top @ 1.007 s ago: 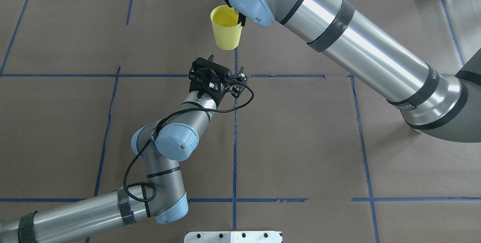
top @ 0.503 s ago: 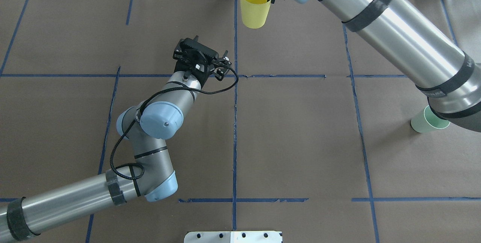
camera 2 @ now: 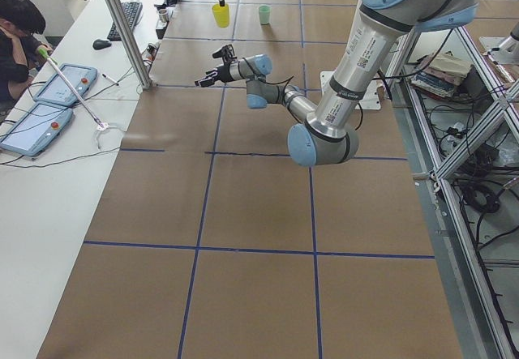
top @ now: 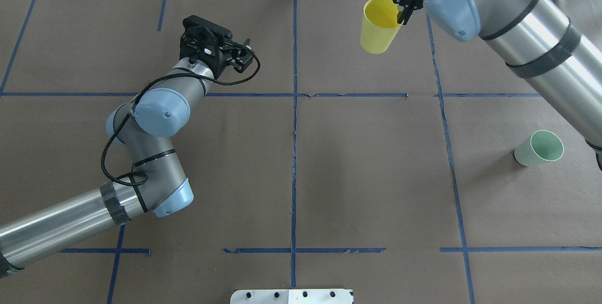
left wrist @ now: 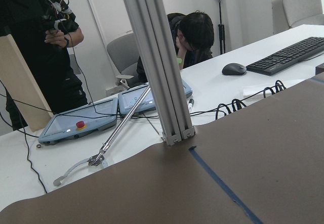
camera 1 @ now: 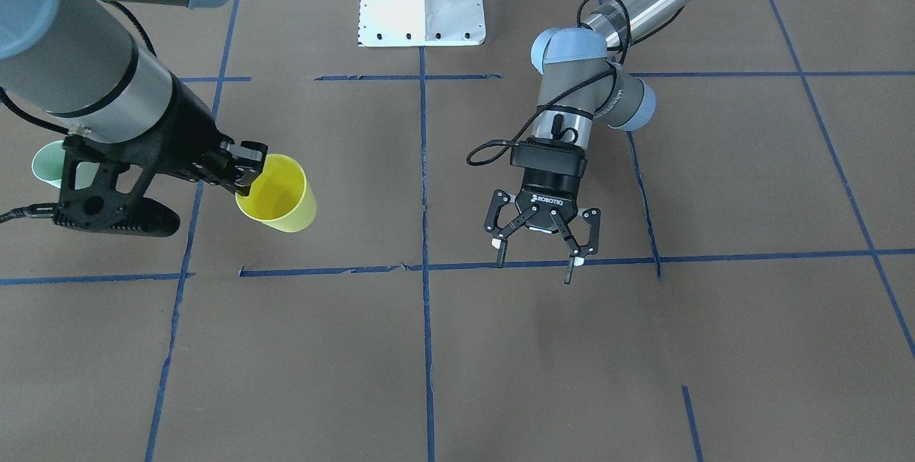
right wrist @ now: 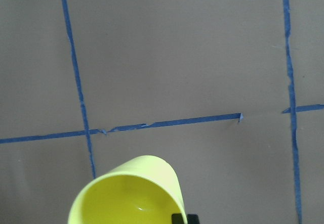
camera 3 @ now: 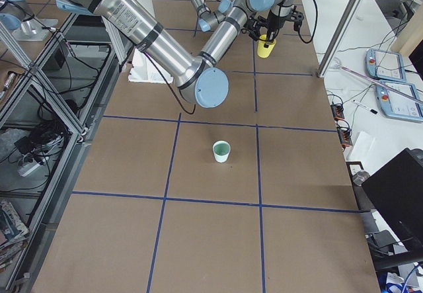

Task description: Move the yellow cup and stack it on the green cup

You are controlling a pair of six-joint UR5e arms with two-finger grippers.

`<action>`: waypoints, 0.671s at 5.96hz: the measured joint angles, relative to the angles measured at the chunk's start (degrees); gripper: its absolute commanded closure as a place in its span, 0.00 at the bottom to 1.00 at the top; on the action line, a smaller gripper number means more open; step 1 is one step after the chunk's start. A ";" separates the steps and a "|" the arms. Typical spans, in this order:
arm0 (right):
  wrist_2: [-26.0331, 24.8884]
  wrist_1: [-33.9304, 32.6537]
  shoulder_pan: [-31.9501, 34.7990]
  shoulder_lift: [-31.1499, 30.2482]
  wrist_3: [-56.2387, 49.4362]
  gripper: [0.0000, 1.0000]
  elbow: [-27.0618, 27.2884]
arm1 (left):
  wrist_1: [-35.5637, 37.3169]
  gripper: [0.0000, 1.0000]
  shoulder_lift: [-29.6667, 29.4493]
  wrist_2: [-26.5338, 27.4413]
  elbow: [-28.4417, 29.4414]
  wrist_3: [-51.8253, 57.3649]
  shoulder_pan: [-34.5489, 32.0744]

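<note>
The yellow cup hangs above the table at the far side, right of the centre line, its mouth open upward. My right gripper is shut on the cup's rim, one finger inside and one outside; the right wrist view shows the cup's mouth just below the camera. The green cup stands upright on the table far to the right, partly behind my right arm in the front view. My left gripper is open and empty, left of the centre line, well apart from both cups.
Blue tape lines divide the brown table cover. A white base plate sits at the robot's edge. An aluminium post stands at the far edge. Beyond it are a white desk with tablets, a keyboard and people.
My right arm has carried the yellow cup to the right along the far side, and the green cup has come into view. My left arm has moved farther out and to the left.
</note>
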 measured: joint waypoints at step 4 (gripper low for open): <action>-0.64 0.02 3.51 -21.22 -16.16 1.00 18.54 | 13.51 0.00 8.67 -25.97 -5.47 -10.13 -10.41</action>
